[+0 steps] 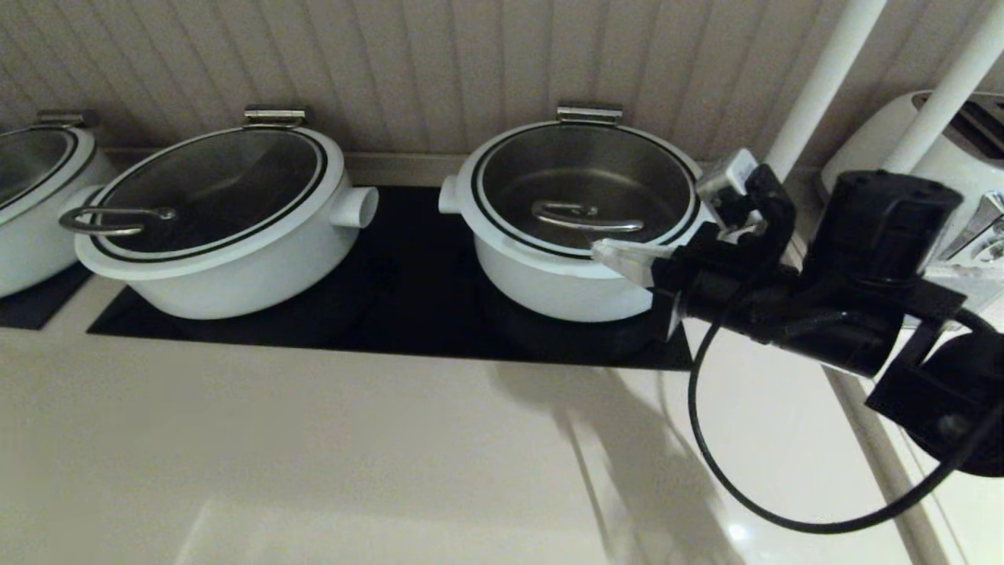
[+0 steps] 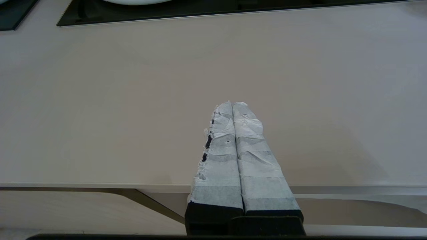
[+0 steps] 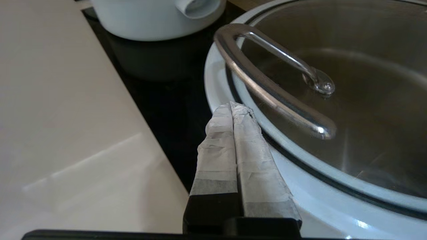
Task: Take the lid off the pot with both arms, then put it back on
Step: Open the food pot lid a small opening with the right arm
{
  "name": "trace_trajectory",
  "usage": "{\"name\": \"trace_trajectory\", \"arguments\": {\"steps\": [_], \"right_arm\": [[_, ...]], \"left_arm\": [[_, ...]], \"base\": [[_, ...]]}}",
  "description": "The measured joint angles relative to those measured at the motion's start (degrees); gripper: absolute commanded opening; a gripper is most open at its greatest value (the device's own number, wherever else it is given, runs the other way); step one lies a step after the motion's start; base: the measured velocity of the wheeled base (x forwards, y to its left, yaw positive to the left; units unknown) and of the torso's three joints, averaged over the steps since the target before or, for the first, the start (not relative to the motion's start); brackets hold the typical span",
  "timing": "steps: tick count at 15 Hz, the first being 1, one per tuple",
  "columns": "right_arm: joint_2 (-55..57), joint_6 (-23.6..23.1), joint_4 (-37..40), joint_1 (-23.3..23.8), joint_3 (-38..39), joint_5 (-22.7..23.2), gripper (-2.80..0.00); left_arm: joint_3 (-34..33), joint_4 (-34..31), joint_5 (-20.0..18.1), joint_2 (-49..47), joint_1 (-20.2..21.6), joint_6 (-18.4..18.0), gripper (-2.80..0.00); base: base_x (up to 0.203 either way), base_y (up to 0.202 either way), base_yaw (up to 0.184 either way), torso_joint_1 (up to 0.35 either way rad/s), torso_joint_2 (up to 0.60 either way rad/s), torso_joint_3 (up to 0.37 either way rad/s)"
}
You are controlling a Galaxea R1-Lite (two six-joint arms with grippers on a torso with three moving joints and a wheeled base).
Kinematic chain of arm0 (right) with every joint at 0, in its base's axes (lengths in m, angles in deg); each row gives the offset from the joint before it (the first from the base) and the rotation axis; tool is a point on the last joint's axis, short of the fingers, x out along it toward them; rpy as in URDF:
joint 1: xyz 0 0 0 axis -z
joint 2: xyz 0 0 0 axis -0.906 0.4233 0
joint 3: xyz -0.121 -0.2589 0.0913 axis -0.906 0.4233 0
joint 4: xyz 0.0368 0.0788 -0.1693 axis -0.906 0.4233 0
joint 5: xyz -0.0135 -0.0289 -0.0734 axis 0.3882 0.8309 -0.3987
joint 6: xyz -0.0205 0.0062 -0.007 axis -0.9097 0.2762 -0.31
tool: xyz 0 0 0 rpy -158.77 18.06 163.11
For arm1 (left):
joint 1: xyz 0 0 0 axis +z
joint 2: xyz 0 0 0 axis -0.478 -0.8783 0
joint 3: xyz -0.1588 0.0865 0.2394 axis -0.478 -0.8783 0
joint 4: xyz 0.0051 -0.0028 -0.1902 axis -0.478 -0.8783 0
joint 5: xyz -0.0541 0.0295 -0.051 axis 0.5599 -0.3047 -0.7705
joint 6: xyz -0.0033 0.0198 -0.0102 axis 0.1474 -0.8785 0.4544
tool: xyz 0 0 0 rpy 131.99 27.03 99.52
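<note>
- Right gripper [image 3: 232, 106] fingers pressed together, tips over the white rim of the lid [image 1: 584, 188], at its 6 o'clock.
- Lid sitting on the pot [image 1: 549, 286].
- Left gripper [image 2: 232, 105] fingers pressed together above the bare tabletop [image 2: 100, 100].

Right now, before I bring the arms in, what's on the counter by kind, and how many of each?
White pots with lids: 3 (the pot, a wider pot, one cut off at the left edge)
Black mats: 2
White toaster: 1
Total: 6
</note>
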State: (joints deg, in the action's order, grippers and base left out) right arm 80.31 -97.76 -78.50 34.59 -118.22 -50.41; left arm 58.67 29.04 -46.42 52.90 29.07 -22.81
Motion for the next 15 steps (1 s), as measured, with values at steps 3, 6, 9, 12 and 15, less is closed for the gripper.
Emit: {"name": "trace_trajectory", "arguments": {"steps": [3, 6, 9, 12, 15], "right_arm": [[3.0, -0.1, 0.7, 0.0, -3.8, -2.4, -2.8], [6.0, -0.1, 1.0, 0.0, -7.9, -4.7, -2.8], [7.8, -0.1, 1.1, 0.0, -10.0, -6.2, -2.8], [8.5, -0.1, 1.1, 0.0, -11.4, -6.9, -2.8], [8.5, -0.1, 1.1, 0.0, -11.7, -7.9, -2.8]], "left_arm": [[0.0, 0.0, 0.0, 0.0, 0.0, 0.0, -2.8], [0.0, 0.0, 0.1, 0.0, 0.0, 0.1, -2.8], [0.0, 0.0, 0.1, 0.0, 0.0, 0.1, -2.8], [0.0, 0.0, 0.0, 0.0, 0.0, 0.6, -2.8], [0.0, 0.0, 0.0, 0.0, 0.0, 0.6, -2.8]], "base": [[0.0, 0.0, 0.0, 0.0, 0.0, 0.0], [0.0, 0.0, 0.0, 0.0, 0.0, 0.0], [0.0, 0.0, 0.0, 0.0, 0.0, 0.0], [0.0, 0.0, 0.0, 0.0, 0.0, 0.0], [0.0, 0.0, 0.0, 0.0, 0.0, 0.0]]}}
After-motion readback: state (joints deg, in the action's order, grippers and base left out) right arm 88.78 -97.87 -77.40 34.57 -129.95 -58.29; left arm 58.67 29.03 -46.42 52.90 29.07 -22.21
